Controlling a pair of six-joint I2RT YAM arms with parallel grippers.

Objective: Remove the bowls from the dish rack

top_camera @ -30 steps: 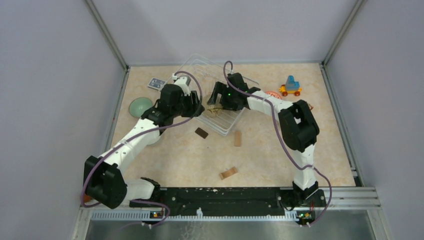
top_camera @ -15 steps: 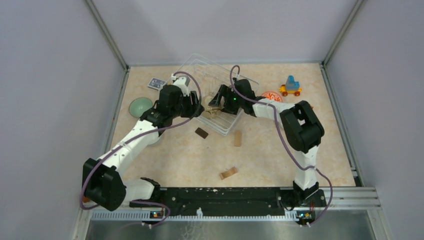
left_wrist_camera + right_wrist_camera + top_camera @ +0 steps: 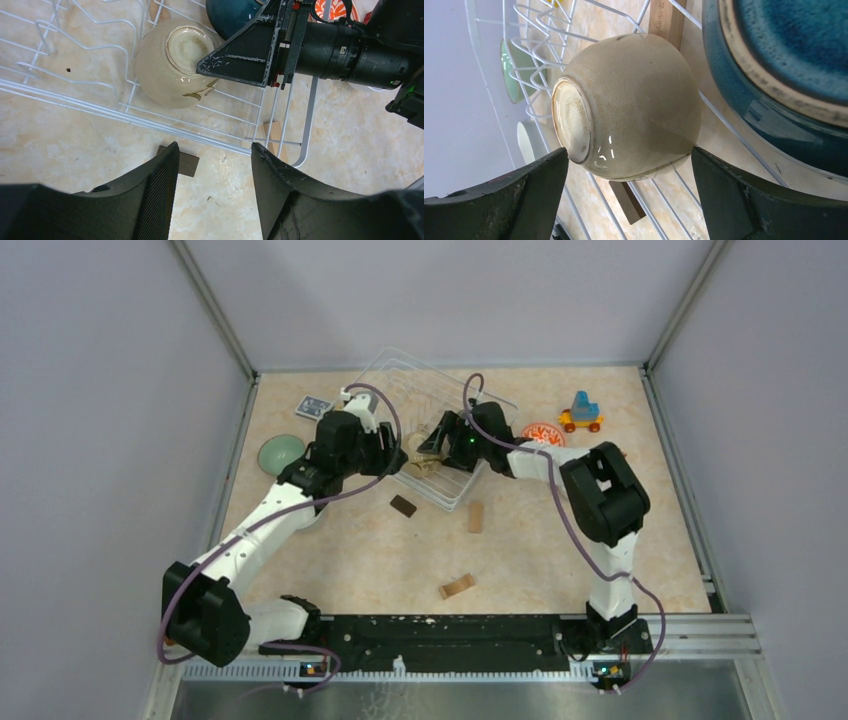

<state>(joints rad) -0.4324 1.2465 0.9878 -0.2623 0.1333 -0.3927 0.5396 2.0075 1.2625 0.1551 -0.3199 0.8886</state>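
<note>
While the beige bowl (image 3: 624,107) lies tipped on its side in the dish rack (image 3: 420,380), directly between the spread fingers (image 3: 524,195) of the right gripper (image 3: 628,154), which pinch nothing yet, the left gripper (image 3: 214,150) hangs spread and empty above the rack's edge, so the right arm seems nearer.

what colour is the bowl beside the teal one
Speckled beige bowl; right wrist view shows it best.

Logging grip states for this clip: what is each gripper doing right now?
Left gripper: open, empty.
Right gripper: open around the beige bowl; contact cannot be told.
</note>
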